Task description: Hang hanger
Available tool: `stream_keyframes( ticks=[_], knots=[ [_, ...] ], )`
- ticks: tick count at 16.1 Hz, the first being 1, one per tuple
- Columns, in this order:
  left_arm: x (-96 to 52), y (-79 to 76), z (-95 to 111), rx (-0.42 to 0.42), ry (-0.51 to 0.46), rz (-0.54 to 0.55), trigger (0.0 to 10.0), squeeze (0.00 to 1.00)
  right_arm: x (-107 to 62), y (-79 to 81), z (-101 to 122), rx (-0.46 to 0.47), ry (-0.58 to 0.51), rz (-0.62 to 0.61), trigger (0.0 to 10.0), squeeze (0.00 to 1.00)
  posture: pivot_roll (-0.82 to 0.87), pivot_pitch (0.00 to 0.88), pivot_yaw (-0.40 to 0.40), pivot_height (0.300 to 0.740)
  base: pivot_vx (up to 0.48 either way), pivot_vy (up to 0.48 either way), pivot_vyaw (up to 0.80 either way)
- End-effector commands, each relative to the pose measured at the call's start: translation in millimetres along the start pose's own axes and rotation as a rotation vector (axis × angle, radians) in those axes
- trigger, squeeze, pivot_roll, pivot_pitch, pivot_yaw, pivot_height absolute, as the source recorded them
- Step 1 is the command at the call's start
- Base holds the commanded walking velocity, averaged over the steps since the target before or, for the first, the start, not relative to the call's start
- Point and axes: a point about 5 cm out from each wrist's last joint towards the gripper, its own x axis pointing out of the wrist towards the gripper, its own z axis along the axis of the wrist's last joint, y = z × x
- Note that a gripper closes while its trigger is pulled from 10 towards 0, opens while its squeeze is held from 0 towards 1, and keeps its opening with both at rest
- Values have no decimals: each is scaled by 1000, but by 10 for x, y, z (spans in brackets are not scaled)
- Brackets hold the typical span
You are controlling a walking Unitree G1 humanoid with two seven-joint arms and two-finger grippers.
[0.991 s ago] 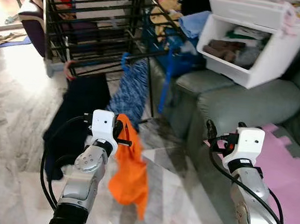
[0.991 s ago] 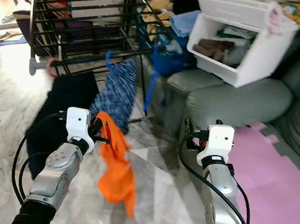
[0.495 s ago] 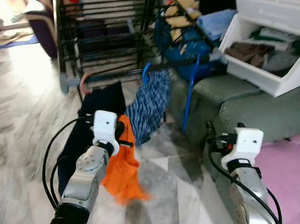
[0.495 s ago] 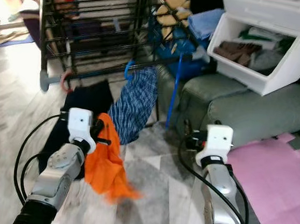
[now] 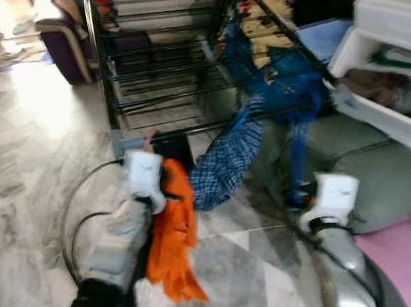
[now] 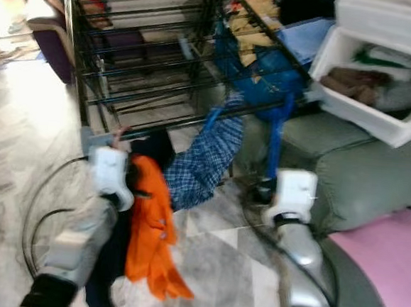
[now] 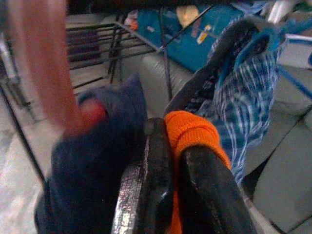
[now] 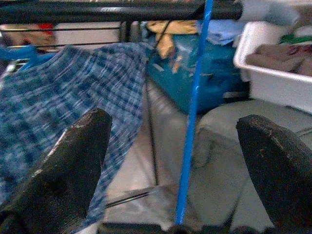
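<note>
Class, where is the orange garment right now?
The orange garment hangs from the left claw, low on the robot's left, just before the blue checked shirt on the drying rack.

Glossy marbled floor (image 5: 25, 182); black metal drying rack (image 5: 163, 58); soft orange knit cloth (image 5: 174, 236); checked blue woven shirt (image 5: 226, 162); smooth white plastic bin (image 5: 386, 118); matt grey-green leather sofa (image 5: 374, 181).
</note>
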Motion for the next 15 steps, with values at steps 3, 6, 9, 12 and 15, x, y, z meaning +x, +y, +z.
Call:
stream_keyframes(
  ticks=[3,6,9,12,15],
  knots=[
    [-1,70,98,15,-35,20,10000,0,54,2,36,-29,-7,-30,10000,0,-52,71,6,740,0,0,0],
    [2,51,90,18,-30,17,10000,0,90,-59,26,-39,5,-62,10000,0,-53,69,2,740,0,0,0],
    [-7,33,85,19,-23,13,10000,0,193,-253,-82,-63,106,-189,10000,0,-45,82,-2,740,0,0,0],
    [-21,40,79,24,-15,10,10000,0,269,-260,-190,-14,171,-177,10000,0,-41,92,4,740,0,0,0],
    [-32,38,79,32,-6,2,10000,0,446,-127,-207,-2,195,-154,10000,0,-28,107,14,740,0,0,0]
  ],
)
